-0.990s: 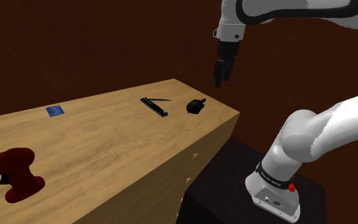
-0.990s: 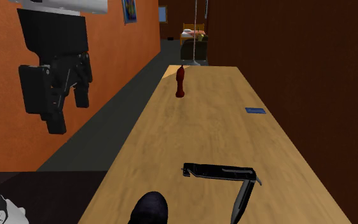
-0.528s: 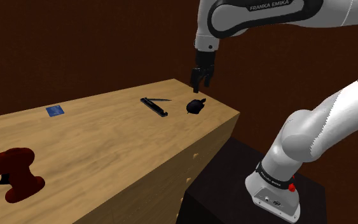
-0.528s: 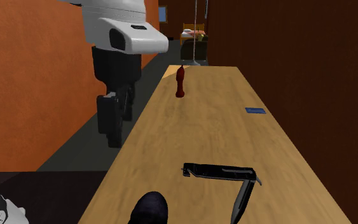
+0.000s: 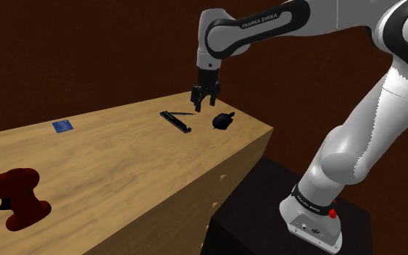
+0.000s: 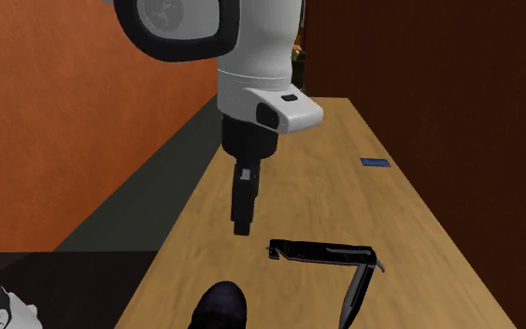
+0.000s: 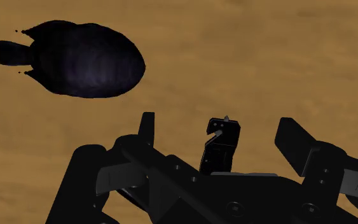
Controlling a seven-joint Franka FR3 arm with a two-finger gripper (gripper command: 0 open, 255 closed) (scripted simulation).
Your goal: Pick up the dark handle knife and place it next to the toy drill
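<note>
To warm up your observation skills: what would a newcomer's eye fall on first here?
The white arm hangs its black tool, open, over the wooden table, near a dark-handled folding knife and a dark rounded object. A red toy drill lies far off at the shoulder view's lower left.

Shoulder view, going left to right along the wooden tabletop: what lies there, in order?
red toy drill → small blue square → dark handle knife → dark rounded object near the table's end.
</note>
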